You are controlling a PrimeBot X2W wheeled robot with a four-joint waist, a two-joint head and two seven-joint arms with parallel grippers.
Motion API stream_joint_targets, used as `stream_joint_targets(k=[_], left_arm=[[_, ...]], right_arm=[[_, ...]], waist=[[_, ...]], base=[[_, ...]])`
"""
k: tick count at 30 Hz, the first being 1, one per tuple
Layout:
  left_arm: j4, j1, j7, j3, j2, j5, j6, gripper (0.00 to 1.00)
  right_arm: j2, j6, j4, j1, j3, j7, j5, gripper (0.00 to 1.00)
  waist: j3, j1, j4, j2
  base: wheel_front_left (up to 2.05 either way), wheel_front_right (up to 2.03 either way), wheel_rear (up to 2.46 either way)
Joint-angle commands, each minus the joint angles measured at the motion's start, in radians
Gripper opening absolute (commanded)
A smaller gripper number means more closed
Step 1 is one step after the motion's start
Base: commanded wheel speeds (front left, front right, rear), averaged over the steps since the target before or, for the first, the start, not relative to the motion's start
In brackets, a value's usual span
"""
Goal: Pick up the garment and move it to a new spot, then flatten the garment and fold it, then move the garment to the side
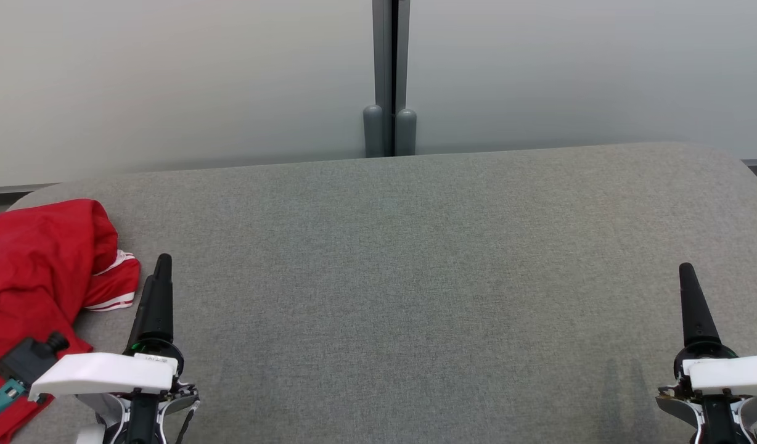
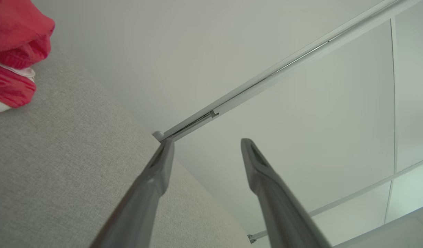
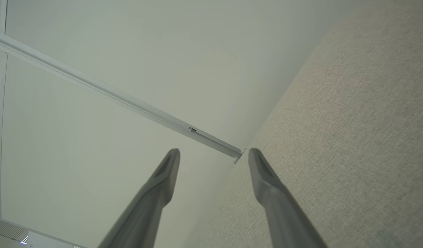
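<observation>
At 9 o'clock on the grey woven surface (image 1: 415, 277) | garment (image 1: 39, 271): red, soft, crumpled heap, white-striped cuff | left gripper (image 2: 207, 142): tapered dark fingers spread wide, holding nothing, 8 o'clock, just beside garment | right gripper (image 3: 214, 151): spread wide, holding nothing, 4 o'clock

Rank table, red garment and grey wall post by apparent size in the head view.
1. table
2. red garment, cut off at the left edge
3. grey wall post, farther back, so real size unsure
</observation>
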Motion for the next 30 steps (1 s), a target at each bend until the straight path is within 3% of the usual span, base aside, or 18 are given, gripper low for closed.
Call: stream_joint_targets(k=[1, 30], left_arm=[[-0.022, -0.028, -0.012, -0.008, 0.011, 0.05, -0.005, 1.0], [-0.01, -0.001, -0.107, -0.066, 0.031, 0.441, -0.008, 1.0]], right_arm=[[-0.014, 0.0, -0.024, -0.014, 0.005, -0.014, -0.056, 1.0], [-0.028, 0.0, -0.016, 0.028, 0.042, -0.076, -0.478, 1.0]], waist=[[-0.001, 0.0, 0.001, 0.0], [-0.018, 0.0, 0.007, 0.0]], base=[[0.0, 0.0, 0.0], [0.0, 0.0, 0.0]])
